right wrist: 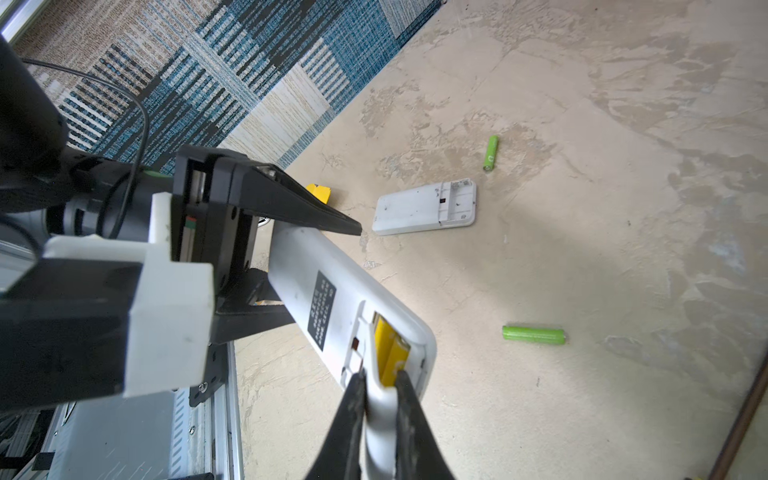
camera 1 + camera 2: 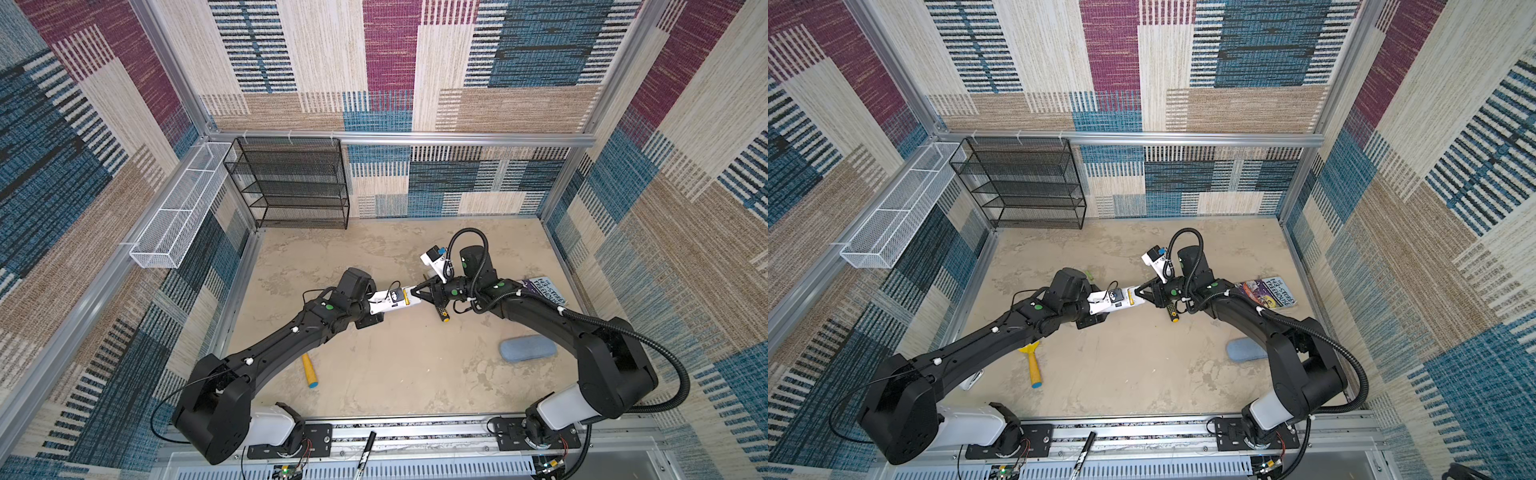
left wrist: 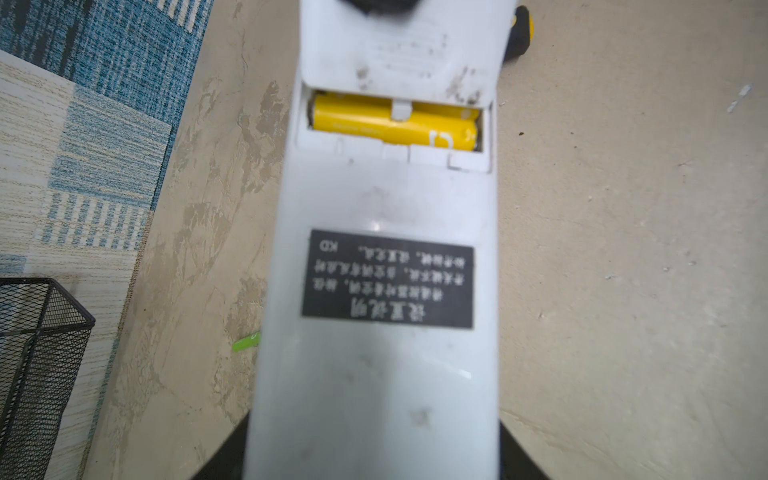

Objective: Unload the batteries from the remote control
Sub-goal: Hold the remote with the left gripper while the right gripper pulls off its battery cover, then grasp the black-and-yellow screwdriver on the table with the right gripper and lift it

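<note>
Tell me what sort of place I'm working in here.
Probably a purpose-built robot test cell, not a real room: an aluminium frame walled with carpet panels, a base rail along the front, and a mesh rack.

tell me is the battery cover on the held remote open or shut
Partly open: the cover is slid back, exposing yellow batteries seated inside the remote. The right gripper pinches the cover's end.
</note>
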Robot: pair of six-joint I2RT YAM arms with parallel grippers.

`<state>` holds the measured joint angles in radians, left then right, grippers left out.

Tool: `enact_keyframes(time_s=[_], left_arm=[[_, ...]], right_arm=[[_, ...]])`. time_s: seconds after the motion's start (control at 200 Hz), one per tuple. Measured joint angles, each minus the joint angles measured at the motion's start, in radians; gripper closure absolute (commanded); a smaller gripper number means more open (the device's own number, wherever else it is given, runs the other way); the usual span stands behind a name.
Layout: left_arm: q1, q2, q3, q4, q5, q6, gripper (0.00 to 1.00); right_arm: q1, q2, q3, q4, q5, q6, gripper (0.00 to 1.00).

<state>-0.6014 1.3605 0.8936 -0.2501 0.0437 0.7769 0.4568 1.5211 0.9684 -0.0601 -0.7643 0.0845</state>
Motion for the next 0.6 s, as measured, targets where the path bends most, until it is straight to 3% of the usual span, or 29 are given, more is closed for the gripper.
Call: enact_keyframes(time_s=[0.165, 0.361, 0.601], left_arm=[[0.002, 0.009, 0.000, -0.001, 0.000, -0.014, 0.65], [0.004, 0.012, 0.000, 0.000, -0.003, -0.018, 0.65], [0.004, 0.019, 0.000, 0.003, -0.002, -0.021, 0.65]], right_arm=[[0.000, -0.003, 0.006, -0.020, -0.008, -0.001, 0.89], [0.000, -0.001, 0.006, -0.020, -0.021, -0.008, 1.00], [0.000, 0.006, 0.006, -0.021, -0.036, -0.008, 1.00]])
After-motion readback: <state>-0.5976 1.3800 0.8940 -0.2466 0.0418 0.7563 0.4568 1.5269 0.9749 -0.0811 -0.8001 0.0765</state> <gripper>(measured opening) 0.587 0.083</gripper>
